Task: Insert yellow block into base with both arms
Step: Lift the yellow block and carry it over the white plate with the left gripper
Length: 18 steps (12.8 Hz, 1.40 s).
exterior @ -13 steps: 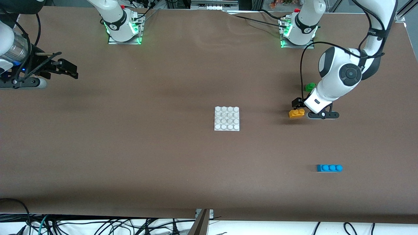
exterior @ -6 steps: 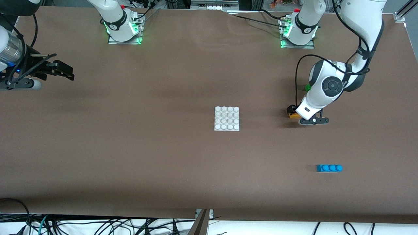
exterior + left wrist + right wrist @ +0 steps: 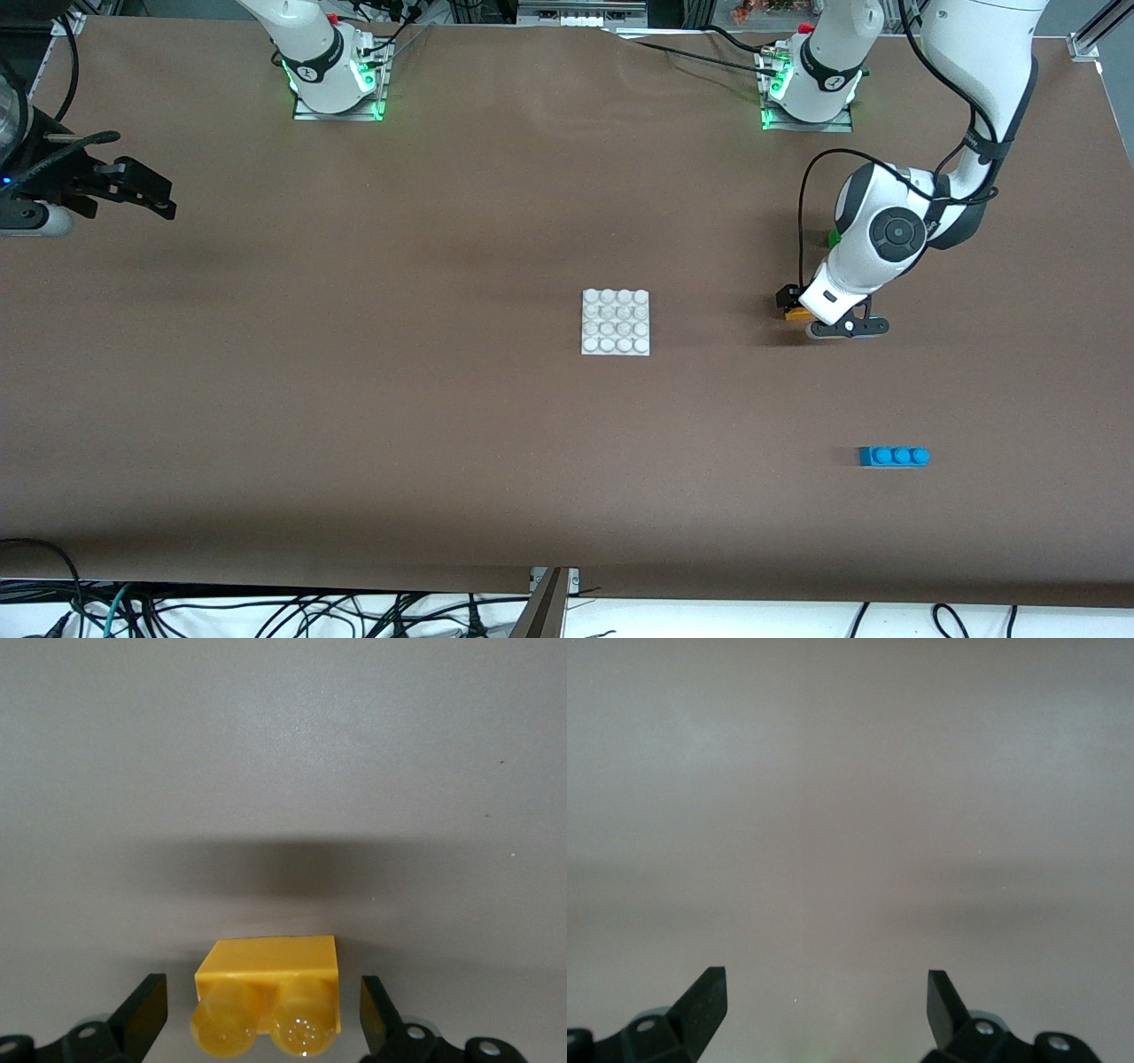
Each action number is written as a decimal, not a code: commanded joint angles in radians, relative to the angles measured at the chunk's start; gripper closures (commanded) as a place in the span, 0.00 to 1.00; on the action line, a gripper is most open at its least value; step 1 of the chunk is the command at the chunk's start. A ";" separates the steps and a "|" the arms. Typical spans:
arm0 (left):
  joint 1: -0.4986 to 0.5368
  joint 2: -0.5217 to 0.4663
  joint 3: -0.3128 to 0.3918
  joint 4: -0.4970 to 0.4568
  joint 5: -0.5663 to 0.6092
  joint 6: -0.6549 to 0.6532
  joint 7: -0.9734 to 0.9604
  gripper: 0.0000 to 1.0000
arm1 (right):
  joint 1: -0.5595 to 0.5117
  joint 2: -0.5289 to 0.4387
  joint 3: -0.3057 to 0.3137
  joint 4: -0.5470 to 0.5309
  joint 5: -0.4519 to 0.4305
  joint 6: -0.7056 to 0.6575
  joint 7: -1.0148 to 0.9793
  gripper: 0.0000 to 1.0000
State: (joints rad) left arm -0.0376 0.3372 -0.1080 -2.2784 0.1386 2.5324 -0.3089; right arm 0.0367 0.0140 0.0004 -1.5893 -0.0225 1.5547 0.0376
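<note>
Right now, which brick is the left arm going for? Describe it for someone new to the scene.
From the white studded plate mid-table, look toward the left arm's end. Under the left gripper, between its open fingers, sits the yellow block: two studs, orange-yellow, unlike the green brick or longer blue brick.

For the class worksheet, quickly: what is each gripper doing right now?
Left gripper: open, fingers either side of the yellow block, not gripping.
Right gripper: open, holding nothing.
</note>
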 commanded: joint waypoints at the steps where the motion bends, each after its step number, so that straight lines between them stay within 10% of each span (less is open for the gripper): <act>1: 0.005 -0.041 -0.007 -0.038 0.026 0.012 -0.024 0.28 | -0.006 0.009 0.009 0.022 -0.011 -0.002 -0.015 0.00; 8: 0.005 -0.070 -0.010 -0.038 0.021 0.000 -0.019 0.56 | -0.011 0.020 -0.008 0.038 -0.002 -0.008 -0.016 0.00; 18: 0.004 -0.181 -0.124 0.180 -0.068 -0.381 -0.019 0.57 | -0.011 0.020 -0.010 0.037 -0.002 -0.008 -0.018 0.00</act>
State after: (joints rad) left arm -0.0382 0.1551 -0.2145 -2.1641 0.1034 2.2278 -0.3264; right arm 0.0324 0.0293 -0.0103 -1.5729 -0.0225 1.5626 0.0350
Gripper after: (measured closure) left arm 0.366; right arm 0.000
